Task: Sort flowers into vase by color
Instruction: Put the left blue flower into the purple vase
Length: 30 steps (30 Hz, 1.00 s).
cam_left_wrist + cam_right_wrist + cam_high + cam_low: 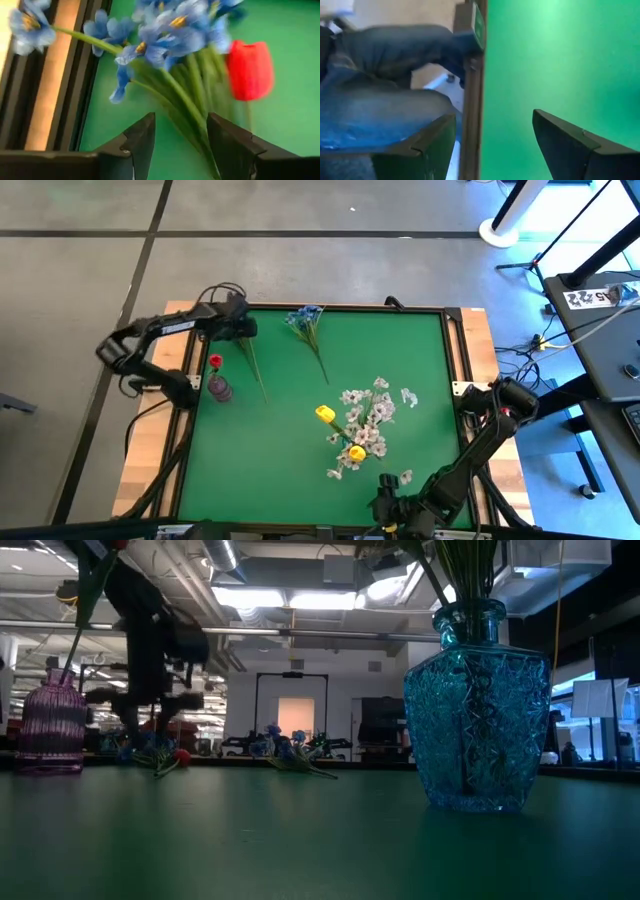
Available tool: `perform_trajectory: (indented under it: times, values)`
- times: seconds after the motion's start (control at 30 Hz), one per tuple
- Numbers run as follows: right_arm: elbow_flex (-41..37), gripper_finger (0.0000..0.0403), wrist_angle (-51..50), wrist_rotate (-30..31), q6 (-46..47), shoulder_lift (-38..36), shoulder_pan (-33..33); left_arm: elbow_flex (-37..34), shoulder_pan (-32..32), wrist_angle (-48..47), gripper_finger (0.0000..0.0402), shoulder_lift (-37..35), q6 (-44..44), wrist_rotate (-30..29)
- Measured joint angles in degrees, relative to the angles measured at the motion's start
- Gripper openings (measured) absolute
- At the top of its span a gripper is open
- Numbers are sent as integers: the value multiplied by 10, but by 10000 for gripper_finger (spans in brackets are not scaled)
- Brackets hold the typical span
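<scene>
From above, the left hand (243, 330) sits at the far left corner of the green desk (420, 350), over the top of a stem lying there. A blue sprig (305, 320) lies near the far edge, a red bud (215, 362) stands in the purple vase (220, 389), and white sprigs (370, 420) with two yellow buds (324, 414) cluster around what looks like the second vase at centre. The right hand (385, 505) waits at the near edge.

At desk level, the purple vase (50, 725) stands left and a teal vase (477, 710) right, with blue blossoms (280, 745) lying beyond.

The left wrist shows open fingers (137, 142) straddling thin green stalks (190, 105) of a blue sprig, beside a red bud (249, 69) — nothing gripped. These stems look light and springy; the blossoms would likely crush or snag, so the bare stalk is the place to pinch.

The right wrist shows open fingers (570, 145) over bare desk at its edge, with a person's jeans (375, 95) beyond.
</scene>
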Motion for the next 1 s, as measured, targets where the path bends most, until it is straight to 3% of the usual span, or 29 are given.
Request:
perform_trajectory:
  times: [0.2, 0.43, 0.53, 0.63, 0.73, 0.87, 1.0]
  values:
    - [0, 262, -58, 14, -1, 0, 0, 0, 1, 73, 173, 95, -11, 3]
    - [0, 262, -102, 14, -33, 0, 0, 3, -18, 81, 166, 119, -14, -22]
    - [0, 262, -101, 14, -52, 0, -1, 2, -35, 86, 136, 119, -13, -29]
    - [0, 262, -100, 19, -60, 0, -1, 1, -58, 103, 80, 119, -10, -34]
    - [0, 262, -100, 19, -60, 0, -1, -1, -82, 122, 19, 110, -9, -27]
    - [0, 262, -100, 19, -62, 0, -1, 1, -113, 128, 16, 58, 14, -27]
    - [0, 262, -97, 28, -62, 0, -1, 3, -147, 135, 14, -50, 35, -60]
